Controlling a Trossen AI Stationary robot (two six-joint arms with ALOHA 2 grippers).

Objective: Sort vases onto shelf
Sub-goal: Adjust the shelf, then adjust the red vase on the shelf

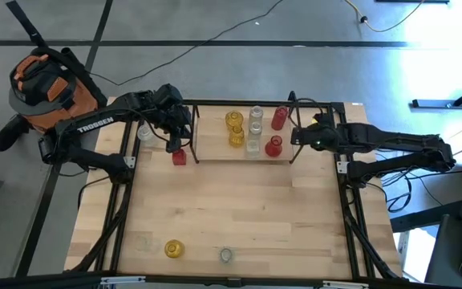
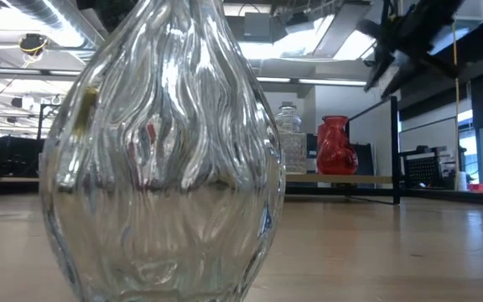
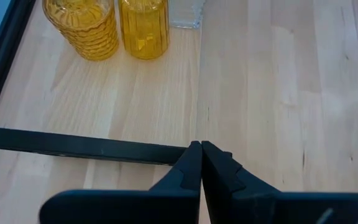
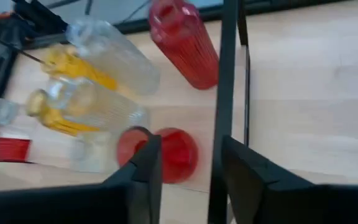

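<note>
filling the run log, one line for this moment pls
left gripper shut, shelf left end | right gripper open, shelf right end | seven vases shelved

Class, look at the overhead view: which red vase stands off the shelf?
The small red vase beside the left gripper, outside the shelf frame; the other two stand on its board.

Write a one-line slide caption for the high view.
Yellow, clear and red vases stand on the shelf between the left gripper and right gripper; two vases wait at the table's near edge.

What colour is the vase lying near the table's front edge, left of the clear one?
Yellow vase, clearest in the high view.
</note>
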